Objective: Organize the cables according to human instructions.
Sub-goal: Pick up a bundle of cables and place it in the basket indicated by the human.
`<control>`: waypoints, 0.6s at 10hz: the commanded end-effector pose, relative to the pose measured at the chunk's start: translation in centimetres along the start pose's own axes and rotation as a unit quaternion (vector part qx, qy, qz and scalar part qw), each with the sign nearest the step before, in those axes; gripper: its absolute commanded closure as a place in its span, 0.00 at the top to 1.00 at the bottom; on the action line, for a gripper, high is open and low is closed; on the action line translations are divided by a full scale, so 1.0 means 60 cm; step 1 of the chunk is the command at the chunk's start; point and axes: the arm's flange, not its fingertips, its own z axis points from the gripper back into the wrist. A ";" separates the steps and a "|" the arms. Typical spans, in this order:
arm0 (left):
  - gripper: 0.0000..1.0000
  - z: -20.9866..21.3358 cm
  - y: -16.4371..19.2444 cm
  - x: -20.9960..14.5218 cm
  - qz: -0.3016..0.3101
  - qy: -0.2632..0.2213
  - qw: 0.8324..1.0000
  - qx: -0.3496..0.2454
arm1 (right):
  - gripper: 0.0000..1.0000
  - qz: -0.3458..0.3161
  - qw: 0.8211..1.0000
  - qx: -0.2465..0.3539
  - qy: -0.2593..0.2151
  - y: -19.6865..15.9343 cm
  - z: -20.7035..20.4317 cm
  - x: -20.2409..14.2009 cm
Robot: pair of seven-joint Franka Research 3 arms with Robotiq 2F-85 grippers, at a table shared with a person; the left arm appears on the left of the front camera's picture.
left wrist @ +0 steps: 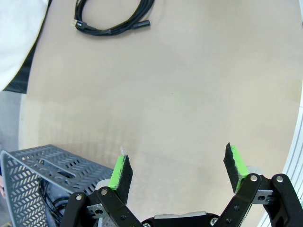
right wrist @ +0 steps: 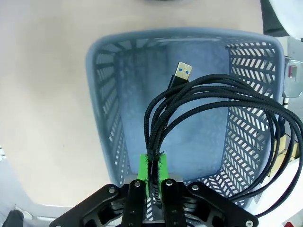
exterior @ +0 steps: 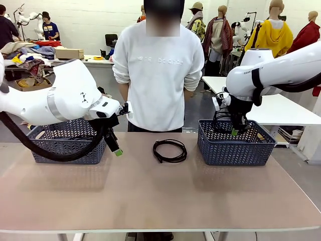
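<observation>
Our right pincer [right wrist: 152, 168] is pressed tight on a black cable [right wrist: 213, 94]. It pinches a bunch of the loops together, so the whole coil hangs as one and does not fall apart. We hold it over the right basket [right wrist: 106, 94], which sits near the far right corner of the desk [exterior: 150, 201]. The loops and the shiny plug [right wrist: 182, 72] dangle over the basket's open top. So we think this cable belongs in here, and letting go is the next thing to do.

Our left pincer [left wrist: 177, 163] is spread wide and holds nothing. It hangs above the desk just beside the left basket [left wrist: 42, 165], near the far left corner, out of the way and ready.

A second cable [exterior: 170, 150] lies coiled flat on the desk near the far edge, between the two baskets. It sits right in front of the person [exterior: 158, 75], where we think either arm could reach it. We think it needs a basket too, once the person shows us which.
</observation>
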 end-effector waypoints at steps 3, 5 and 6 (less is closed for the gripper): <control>1.00 0.003 0.002 -0.001 -0.001 0.002 1.000 0.001 | 0.10 0.014 1.000 -0.018 0.010 -0.035 -0.017 -0.010; 1.00 0.003 0.002 -0.001 -0.001 0.002 1.000 0.001 | 0.10 0.014 1.000 -0.019 0.011 -0.039 -0.018 -0.010; 1.00 0.003 0.002 -0.001 -0.001 0.002 1.000 0.001 | 0.10 0.015 1.000 -0.015 0.011 -0.039 -0.017 -0.010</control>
